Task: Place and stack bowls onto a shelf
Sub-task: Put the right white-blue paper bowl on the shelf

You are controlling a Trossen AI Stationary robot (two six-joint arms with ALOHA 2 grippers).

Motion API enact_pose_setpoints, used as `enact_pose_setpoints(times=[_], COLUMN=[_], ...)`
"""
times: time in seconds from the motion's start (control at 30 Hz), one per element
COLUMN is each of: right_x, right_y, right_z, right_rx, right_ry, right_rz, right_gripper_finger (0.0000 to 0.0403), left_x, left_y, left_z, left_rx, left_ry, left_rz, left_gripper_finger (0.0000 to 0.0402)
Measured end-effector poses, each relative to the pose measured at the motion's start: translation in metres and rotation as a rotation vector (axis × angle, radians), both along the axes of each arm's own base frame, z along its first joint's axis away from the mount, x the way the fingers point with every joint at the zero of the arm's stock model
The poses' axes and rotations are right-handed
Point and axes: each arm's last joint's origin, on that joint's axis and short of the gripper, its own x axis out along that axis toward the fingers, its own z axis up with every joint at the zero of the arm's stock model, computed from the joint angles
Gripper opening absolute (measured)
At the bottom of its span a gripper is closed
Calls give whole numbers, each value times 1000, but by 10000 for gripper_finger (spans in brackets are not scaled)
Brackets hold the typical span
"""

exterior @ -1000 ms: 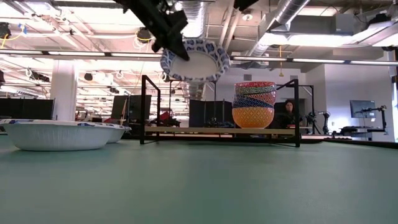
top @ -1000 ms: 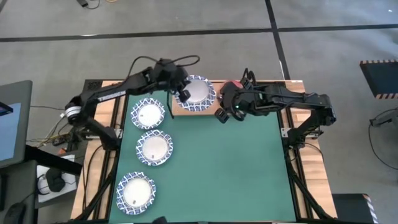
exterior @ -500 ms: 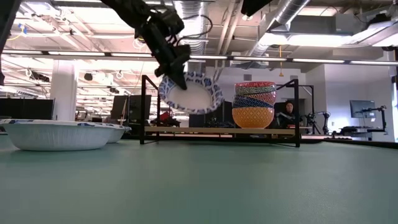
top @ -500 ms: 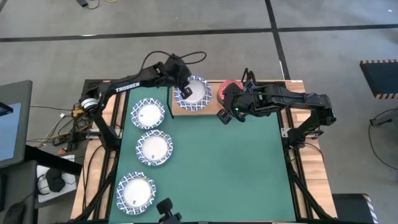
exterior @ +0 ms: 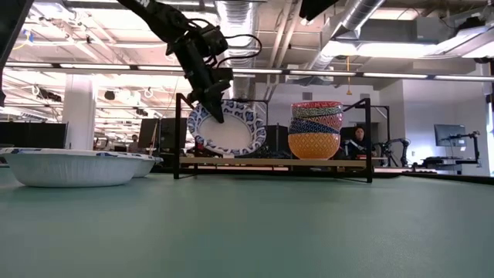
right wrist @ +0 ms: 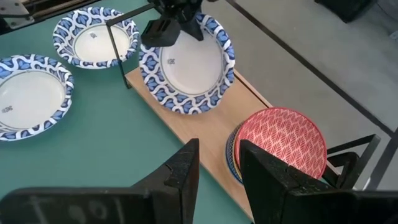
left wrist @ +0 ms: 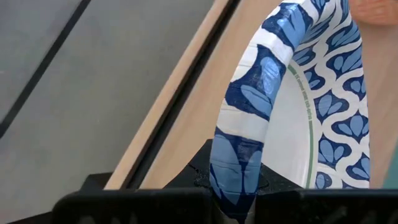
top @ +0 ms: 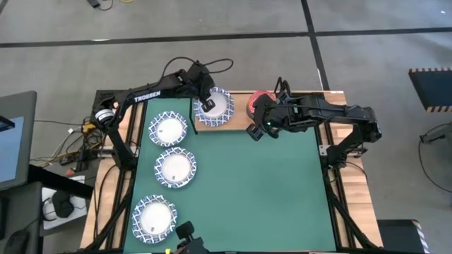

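One white blue-rimmed bowl (top: pixel 214 108) pinched by its rim in the left end effector (top: pixel 207 105), tilted, hanging beneath it low over the shelf's (top: pixel 236 125) bare end, beside the coloured stack (exterior: pixel 315 130); right end effector (top: pixel 252 131) half-spread, empty, nearby

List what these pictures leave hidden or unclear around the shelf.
- Whether the held bowl touches the shelf: low view, tilted, contact unclear.
- Bowls under the red bowl: right wrist view, covered from above.
- Left gripper fingertips: left wrist view, hidden by the bowl's rim.
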Motion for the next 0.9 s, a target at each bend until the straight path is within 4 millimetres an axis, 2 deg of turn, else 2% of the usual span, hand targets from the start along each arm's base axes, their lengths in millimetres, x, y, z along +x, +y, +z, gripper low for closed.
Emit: enact_pose_setpoints(times=[0.17, 0.4, 0.63, 0.77, 0.9], right_x=[0, 0, 0, 0, 0], right_y=[0, 2, 8, 10, 10], right_z=[0, 0, 0, 0, 0], right_rx=[0, 1, 11, 15, 17], right_ry=[-3, -5, -11, -11, -14], right_rz=[0, 8, 17, 18, 16], right_gripper_finger=[139, 139, 139, 139, 139], left_x=[4, 10, 12, 13, 13], left_y=[-1, 6, 11, 14, 14], left_z=[-4, -25, -26, -25, -25], left_rx=[-19, -24, 25, 20, 10], left_ry=[-7, 67, 58, 22, 18], left_rz=[-24, -10, 32, 58, 78], left_gripper_finger=[0, 0, 1, 28, 80])
